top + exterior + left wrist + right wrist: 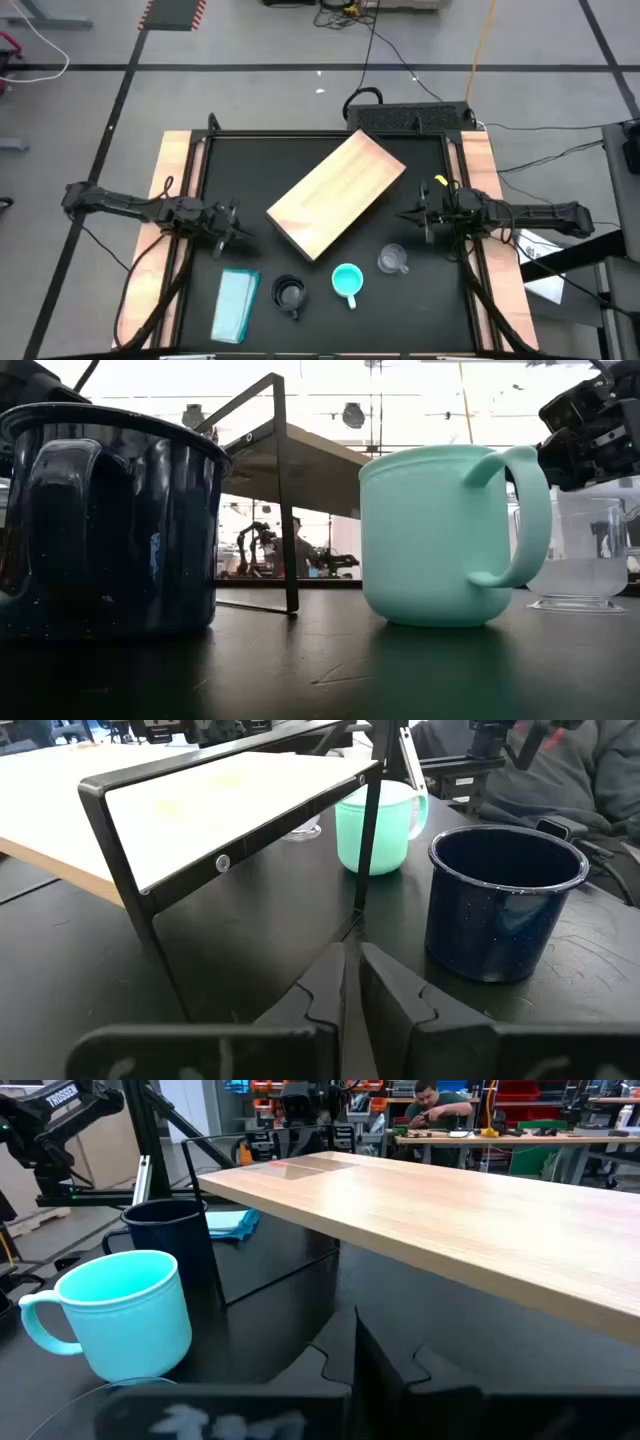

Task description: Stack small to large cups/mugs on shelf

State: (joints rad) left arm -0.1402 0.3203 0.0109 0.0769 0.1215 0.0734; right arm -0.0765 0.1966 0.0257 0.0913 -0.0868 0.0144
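The wooden shelf point(336, 194) stands slantwise mid-table on thin black legs point(120, 840). Near the front edge, each upright on its base, stand the dark navy mug point(289, 295), the turquoise mug point(347, 281) and the clear cup point(392, 260). They also show in the low view: navy mug point(110, 520), turquoise mug point(440, 535), clear cup point(585, 555). My left gripper point(243, 230) is shut and empty, left of the shelf, its fingers point(350, 990) pointing at a leg of the shelf. My right gripper point(408, 215) is shut and empty, right of the shelf, above the clear cup.
A flat pale-teal block point(236, 305) lies at the front left, next to the navy mug. Wooden rails run along the table's left point(165, 200) and right point(480, 180) sides. A person sits at a bench in the room beyond point(440, 1105).
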